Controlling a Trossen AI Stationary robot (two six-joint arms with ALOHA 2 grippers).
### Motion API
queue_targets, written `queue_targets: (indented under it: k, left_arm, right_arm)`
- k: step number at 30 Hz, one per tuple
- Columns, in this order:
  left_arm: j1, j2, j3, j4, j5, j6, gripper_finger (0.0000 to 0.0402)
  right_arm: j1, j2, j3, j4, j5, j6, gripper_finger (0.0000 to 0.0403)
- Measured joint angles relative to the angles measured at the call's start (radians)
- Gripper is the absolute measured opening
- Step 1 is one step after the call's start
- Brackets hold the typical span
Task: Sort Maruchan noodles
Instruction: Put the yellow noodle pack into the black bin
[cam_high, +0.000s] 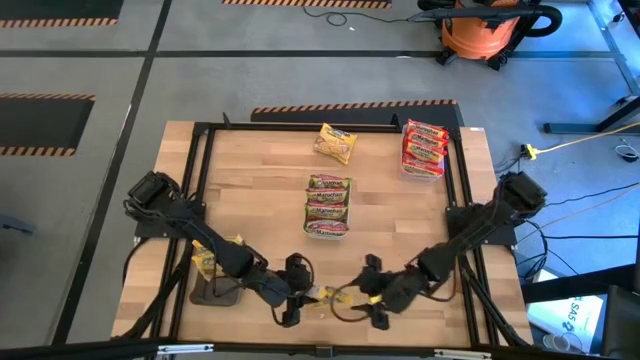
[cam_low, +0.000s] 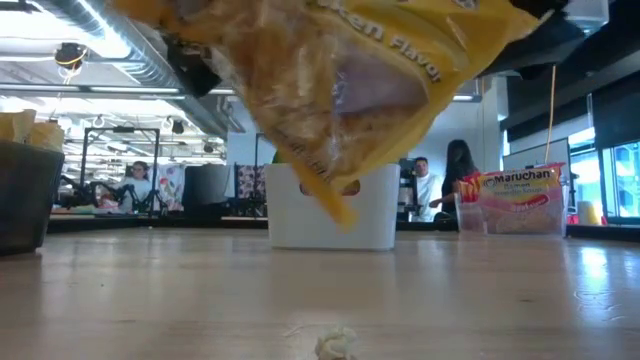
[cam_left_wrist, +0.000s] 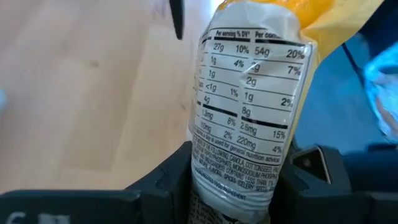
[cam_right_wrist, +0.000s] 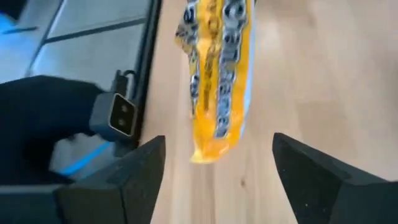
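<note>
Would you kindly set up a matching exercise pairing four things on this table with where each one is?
1. yellow packet
2. red packets
3. green packets
4. right claw

A. stacked in the tray at the far right corner
B. open, just off the yellow wrapper's end
C. clamped in the left claw
D. in the white tray at the table's middle

Pairs: 1-C, 2-A, 3-D, 4-B
</note>
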Motion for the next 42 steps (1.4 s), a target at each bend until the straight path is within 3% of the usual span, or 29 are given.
queue_targets:
  k: [7,14,19,28,42]
  left_arm:
    - [-0.043,-0.001,-0.026,0.067,-0.175,0.02,0.013]
    - [-0.054,-0.001,-0.058,0.288,-0.294,0.142,0.013]
    - [-0.035,-0.002,-0.061,0.425,-0.298,0.259,0.013]
    - [-0.009,-0.003,-0.061,0.468,-0.301,0.3,0.013]
    - [-0.022,-0.003,-0.061,0.567,-0.246,0.368,0.013]
  right_arm:
    - [0.088,-0.016,-0.155,0.141,0.21,0.088,0.0274]
    - [0.134,0.004,-0.431,0.789,0.407,0.058,0.0267]
    - [0.122,0.064,-0.448,1.054,0.406,-0.12,0.0266]
    - [0.123,0.087,-0.37,1.12,0.398,-0.349,0.0266]
    - [0.087,0.083,-0.351,1.167,0.407,-0.456,0.0266]
